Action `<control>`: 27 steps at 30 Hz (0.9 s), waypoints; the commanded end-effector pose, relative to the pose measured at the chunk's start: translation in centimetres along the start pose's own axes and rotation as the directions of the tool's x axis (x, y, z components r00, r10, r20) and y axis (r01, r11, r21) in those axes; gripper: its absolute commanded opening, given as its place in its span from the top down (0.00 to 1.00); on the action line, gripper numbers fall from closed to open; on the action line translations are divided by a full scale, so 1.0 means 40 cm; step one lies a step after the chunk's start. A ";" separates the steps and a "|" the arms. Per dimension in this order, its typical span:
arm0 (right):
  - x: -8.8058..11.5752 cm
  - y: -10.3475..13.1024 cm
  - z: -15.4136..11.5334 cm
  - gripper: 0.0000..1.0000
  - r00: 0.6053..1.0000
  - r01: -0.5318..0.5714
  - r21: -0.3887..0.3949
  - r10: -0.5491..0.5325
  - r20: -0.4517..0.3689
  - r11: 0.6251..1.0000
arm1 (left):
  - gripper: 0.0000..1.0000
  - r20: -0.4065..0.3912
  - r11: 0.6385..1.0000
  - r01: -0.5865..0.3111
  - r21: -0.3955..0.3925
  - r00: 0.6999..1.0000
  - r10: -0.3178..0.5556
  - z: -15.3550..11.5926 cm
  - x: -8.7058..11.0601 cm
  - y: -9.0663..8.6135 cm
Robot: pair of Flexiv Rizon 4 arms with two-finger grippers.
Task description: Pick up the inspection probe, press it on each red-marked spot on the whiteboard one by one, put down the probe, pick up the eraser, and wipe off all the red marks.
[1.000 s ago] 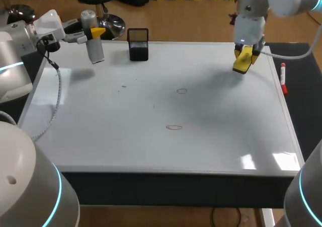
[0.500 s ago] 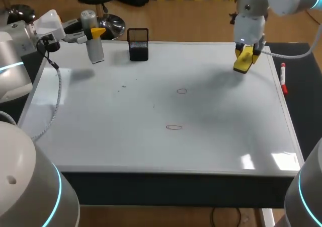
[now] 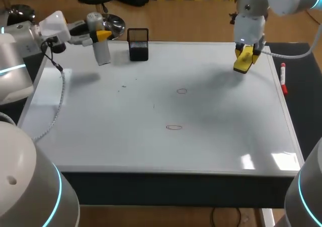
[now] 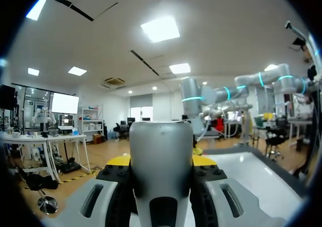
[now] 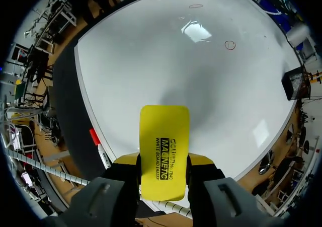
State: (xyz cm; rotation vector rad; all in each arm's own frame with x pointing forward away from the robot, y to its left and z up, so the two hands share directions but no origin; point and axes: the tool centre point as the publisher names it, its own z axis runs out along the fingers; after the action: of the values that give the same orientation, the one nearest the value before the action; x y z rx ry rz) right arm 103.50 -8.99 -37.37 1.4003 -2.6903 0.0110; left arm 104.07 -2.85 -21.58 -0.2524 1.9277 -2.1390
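Note:
The inspection probe (image 3: 102, 51), a grey cylinder, hangs tilted over the whiteboard's (image 3: 151, 151) far left corner with my left gripper (image 3: 99, 35) shut on it. In the left wrist view the probe (image 4: 161, 166) fills the gap between the left gripper's (image 4: 161, 161) fingers. My right gripper (image 3: 246, 53) is shut on the yellow eraser (image 3: 243, 60) above the board's far right part; the right wrist view shows the eraser (image 5: 164, 149) clamped between the right gripper's (image 5: 163, 162) fingers. Two red marks are on the board: one (image 3: 181, 91) mid-board, another (image 3: 174, 127) nearer the front.
A black mesh holder (image 3: 138, 45) stands at the far edge, just right of the probe. A red marker (image 3: 284, 79) lies along the board's right edge, also visible beside the eraser as the marker (image 5: 100, 149) in the right wrist view.
My left gripper has carried the probe a little right and toward the near edge, tilting it more. The right gripper with the eraser held still.

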 end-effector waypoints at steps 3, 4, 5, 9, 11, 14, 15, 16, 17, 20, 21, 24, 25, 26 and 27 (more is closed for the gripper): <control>-0.001 -0.003 -0.002 1.00 1.000 0.001 0.000 -0.001 -0.004 1.000 | 1.00 -0.095 1.000 0.000 0.014 0.996 0.001 0.093 0.080 0.002; -0.001 -0.003 -0.002 1.00 1.000 0.001 0.000 -0.001 -0.004 1.000 | 1.00 -0.115 1.000 0.002 0.021 0.993 0.000 0.108 0.097 0.000; -0.001 -0.003 -0.002 1.00 1.000 0.001 0.000 -0.001 -0.004 1.000 | 1.00 -0.137 1.000 0.002 0.022 0.991 0.001 0.125 0.113 0.000; -0.001 -0.003 -0.002 1.00 1.000 0.001 0.000 -0.001 -0.004 1.000 | 1.00 -0.220 0.999 0.004 0.033 0.976 0.003 0.194 0.181 -0.004; -0.001 -0.003 -0.002 1.00 1.000 0.001 0.000 -0.001 -0.004 1.000 | 1.00 -0.259 0.999 0.007 0.037 0.966 0.003 0.226 0.213 -0.004; -0.001 -0.003 -0.002 1.00 1.000 0.001 0.000 -0.001 -0.004 1.000 | 1.00 -0.314 0.999 0.025 0.038 0.949 -0.012 0.275 0.252 0.004; -0.001 -0.003 -0.002 1.00 1.000 0.001 0.000 -0.001 -0.004 1.000 | 1.00 -0.331 0.999 0.033 0.037 0.943 -0.019 0.292 0.265 0.008; -0.001 -0.003 -0.002 1.00 1.000 0.001 0.000 -0.001 -0.004 1.000 | 1.00 -0.348 0.999 0.036 0.032 0.937 -0.023 0.307 0.277 0.013; -0.001 -0.003 -0.002 1.00 1.000 0.001 0.000 -0.001 -0.004 1.000 | 1.00 -0.368 0.998 0.047 0.031 0.929 -0.032 0.327 0.288 0.023; -0.001 -0.003 -0.002 1.00 1.000 0.001 0.000 -0.001 -0.004 1.000 | 1.00 -0.403 0.997 0.064 0.031 0.914 -0.046 0.365 0.308 0.039; -0.001 -0.003 -0.002 1.00 1.000 0.001 0.000 -0.001 -0.004 1.000 | 1.00 -0.414 0.997 0.071 0.033 0.909 -0.051 0.378 0.317 0.042; -0.001 -0.003 -0.002 1.00 1.000 0.001 0.000 -0.001 -0.004 1.000 | 1.00 -0.450 0.996 0.086 0.034 0.891 -0.062 0.420 0.346 0.054; -0.001 -0.003 -0.002 1.00 1.000 0.001 0.000 -0.001 -0.004 1.000 | 1.00 -0.461 0.996 0.088 0.030 0.885 -0.064 0.433 0.357 0.059; -0.001 -0.003 -0.002 1.00 1.000 0.001 0.000 -0.001 -0.004 1.000 | 1.00 -0.473 0.996 0.085 0.025 0.879 -0.063 0.450 0.372 0.065; -0.001 -0.003 -0.002 1.00 1.000 0.001 0.000 -0.001 -0.004 1.000 | 1.00 -0.479 0.996 0.082 0.022 0.876 -0.062 0.457 0.382 0.068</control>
State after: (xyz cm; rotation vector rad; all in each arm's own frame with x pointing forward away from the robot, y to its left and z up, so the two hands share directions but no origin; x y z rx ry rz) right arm 103.52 -8.98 -37.37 1.4001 -2.6901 0.0112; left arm 94.50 -22.98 -22.35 0.1809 2.1330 -2.4333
